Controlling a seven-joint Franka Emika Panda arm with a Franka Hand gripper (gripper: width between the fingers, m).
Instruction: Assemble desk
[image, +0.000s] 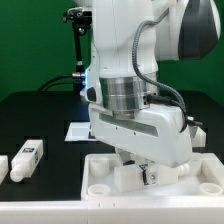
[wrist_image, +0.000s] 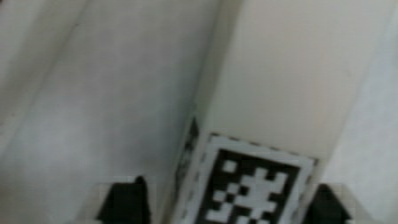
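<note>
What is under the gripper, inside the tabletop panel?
The wrist view shows a white leg with a black-and-white tag between the fingers of the gripper. In the exterior view the arm covers part of it and much of the tabletop panel.

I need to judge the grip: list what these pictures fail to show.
- Gripper: exterior view, wrist housing mostly covers it; open or shut unclear.
- Leg: wrist view, ends cut off by edges; contact with fingertips blurred.
- Tabletop: exterior view, arm hides its middle, bottom edge crops it.
</note>
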